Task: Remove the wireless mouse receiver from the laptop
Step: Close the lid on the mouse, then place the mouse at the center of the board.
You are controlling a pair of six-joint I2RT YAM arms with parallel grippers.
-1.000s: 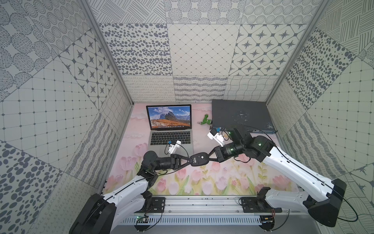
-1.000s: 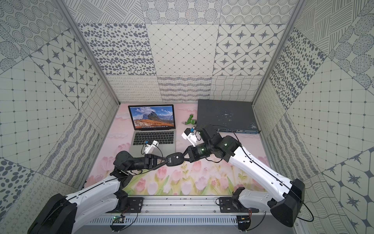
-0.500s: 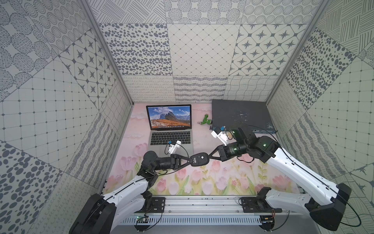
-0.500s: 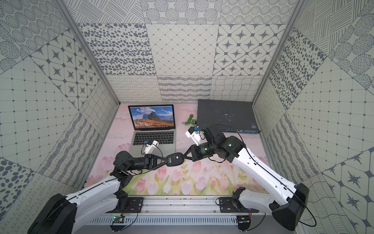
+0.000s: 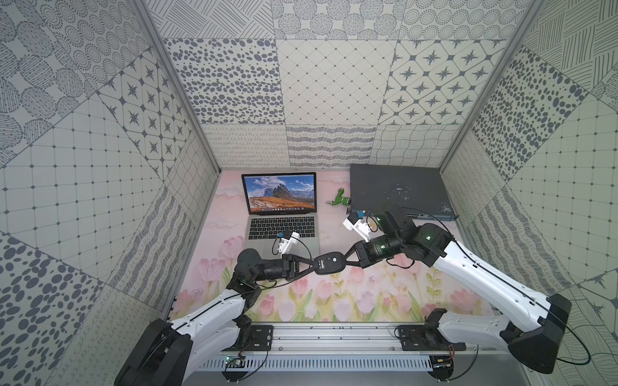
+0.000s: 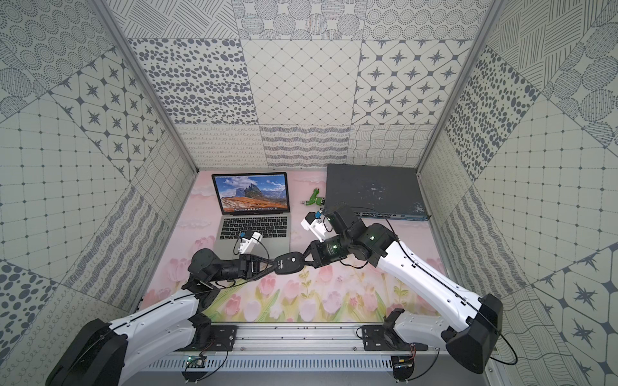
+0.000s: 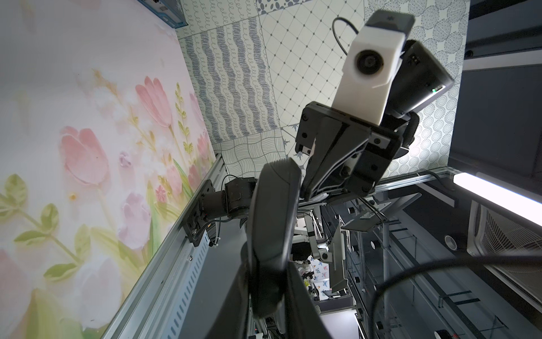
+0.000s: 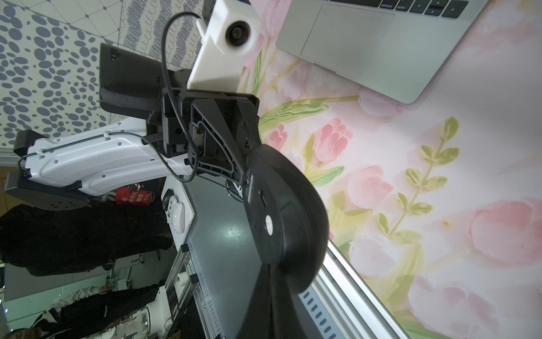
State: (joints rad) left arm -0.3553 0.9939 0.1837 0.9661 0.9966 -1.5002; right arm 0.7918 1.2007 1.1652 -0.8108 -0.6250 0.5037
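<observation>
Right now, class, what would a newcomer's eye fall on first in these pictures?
The black mouse, held over the tulip mat by the left tool, with the shut right tool at its other end. Behind, the open laptop glows with a mountain wallpaper, beside a dark grey box.

Both arms I drive, the left arm (image 5: 214,307) and the right arm (image 5: 485,277), are glossy white shells with rounded black joints. They are bolted through black screwed plates (image 5: 261,337) to the ribbed aluminium rail (image 5: 334,337), with a thin black cable clipped along each shell away from that rail. At the ends farthest from the rail, the left gripper (image 5: 314,265) and the right gripper (image 5: 349,260) have black, webbed triangular fingers, each beneath a blocky white camera housing (image 5: 288,241) with a round dark lens and a looping black cable, and small green lights (image 5: 428,238) glow on the right arm's black joints
</observation>
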